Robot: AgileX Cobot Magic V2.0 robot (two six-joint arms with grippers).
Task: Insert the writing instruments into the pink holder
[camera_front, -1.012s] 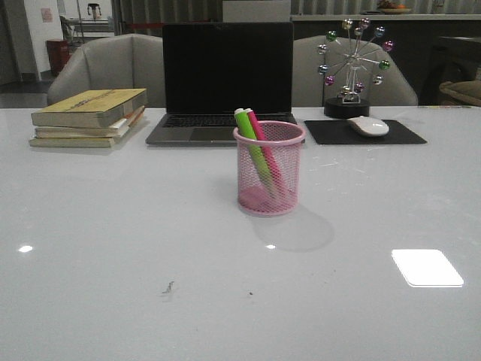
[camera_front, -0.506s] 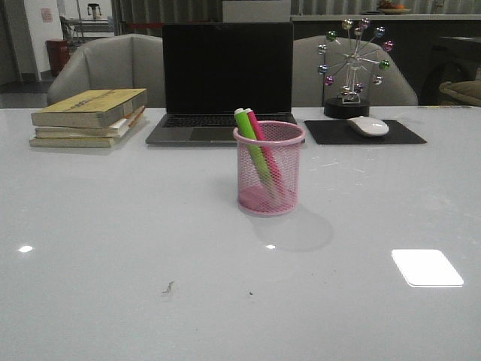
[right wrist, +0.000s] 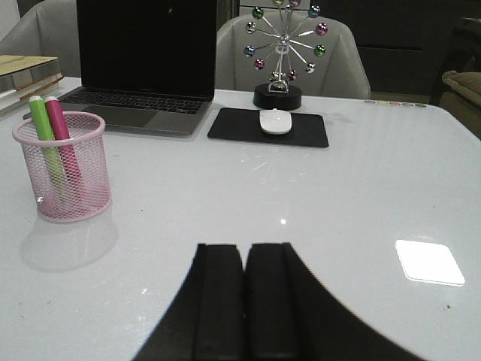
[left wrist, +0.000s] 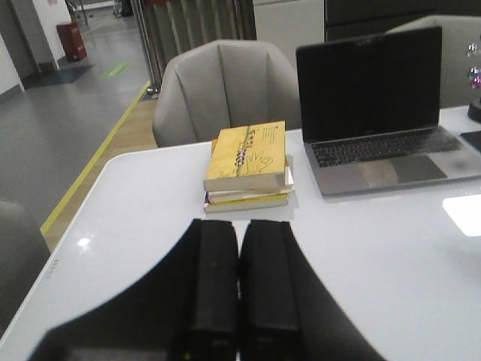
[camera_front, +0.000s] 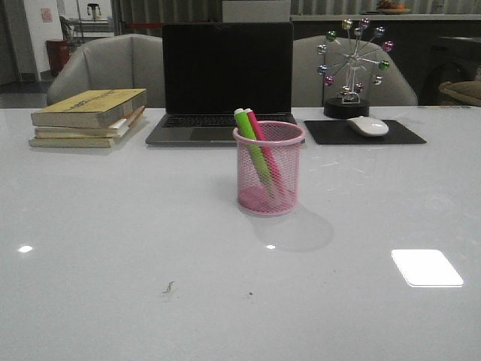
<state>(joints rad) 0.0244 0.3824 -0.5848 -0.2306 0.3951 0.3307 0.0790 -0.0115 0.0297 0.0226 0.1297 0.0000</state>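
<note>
Upright at the middle of the white bench (camera_front: 113,226), the pink holder (camera_front: 268,169) carries both writing instruments: the green highlighter (camera_front: 252,147) and the magenta highlighter (camera_front: 263,147) stand inside it side by side, leaning toward the robot's left, their top ends rising above the rim. Seen from the right wrist, the holder (right wrist: 65,169) stands well apart from the right end effector (right wrist: 245,301), whose two dark fingers are pressed together with nothing between them; the green highlighter (right wrist: 43,131) and magenta highlighter (right wrist: 62,131) show through the mesh. The left end effector (left wrist: 239,293) likewise has its fingers closed against each other, empty, above bare bench near the stack of books (left wrist: 246,167). Neither end effector appears in the front view.

Behind the holder sits an open laptop (camera_front: 225,79) with a dark screen. To the robot's left lies the stack of books (camera_front: 89,116), a yellow-covered one on top. To the right, a white mouse (camera_front: 367,125) rests on a black mouse pad (camera_front: 364,132), and behind it stands a desk ornament (camera_front: 349,68) of coloured balls on thin spokes over a black base. Two grey chairs (camera_front: 109,68) face the far edge of the bench. A bright rectangle of reflected light (camera_front: 426,268) lies on the glossy surface at the near right.
</note>
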